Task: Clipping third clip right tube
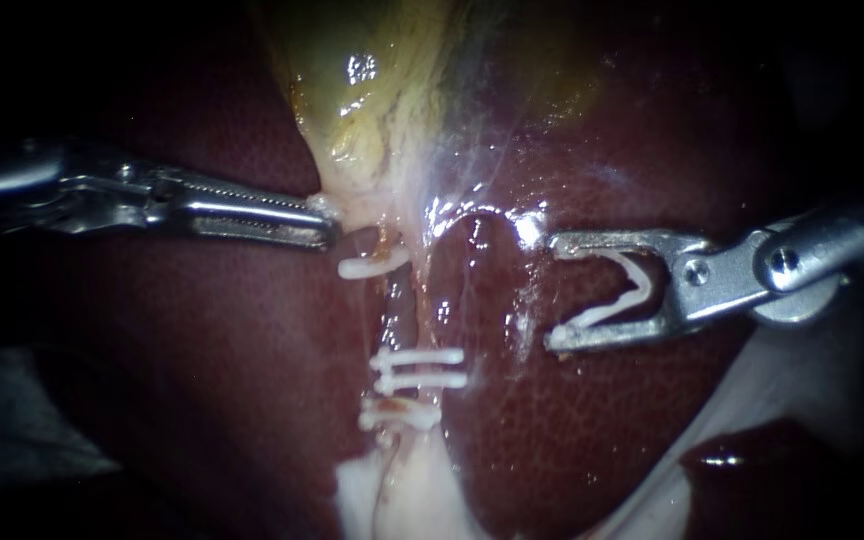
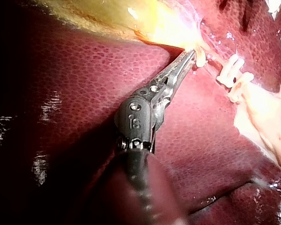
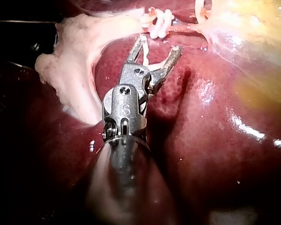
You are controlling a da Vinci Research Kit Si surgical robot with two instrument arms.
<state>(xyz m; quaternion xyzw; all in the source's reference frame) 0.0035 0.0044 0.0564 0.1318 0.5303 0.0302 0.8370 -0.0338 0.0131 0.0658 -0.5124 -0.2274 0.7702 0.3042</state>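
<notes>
Right instrument [image 1: 552,291]: jaws spread wide, holding an open white clip [image 1: 612,308] by both legs. The clip hangs over bare liver [image 1: 572,420], well apart from the tube [image 1: 399,330] carrying placed clips [image 1: 417,368]. Left instrument [image 1: 327,232]: jaws clamped on pale tissue [image 1: 324,205] at the gallbladder [image 1: 372,90] neck.

endoscope: close over the glossy dark-red liver [image 1: 202,400], facing it squarely. wrist cameras: each on its own arm, looking forward and down (also close). all three share the white plastic clips [image 1: 422,380].
</notes>
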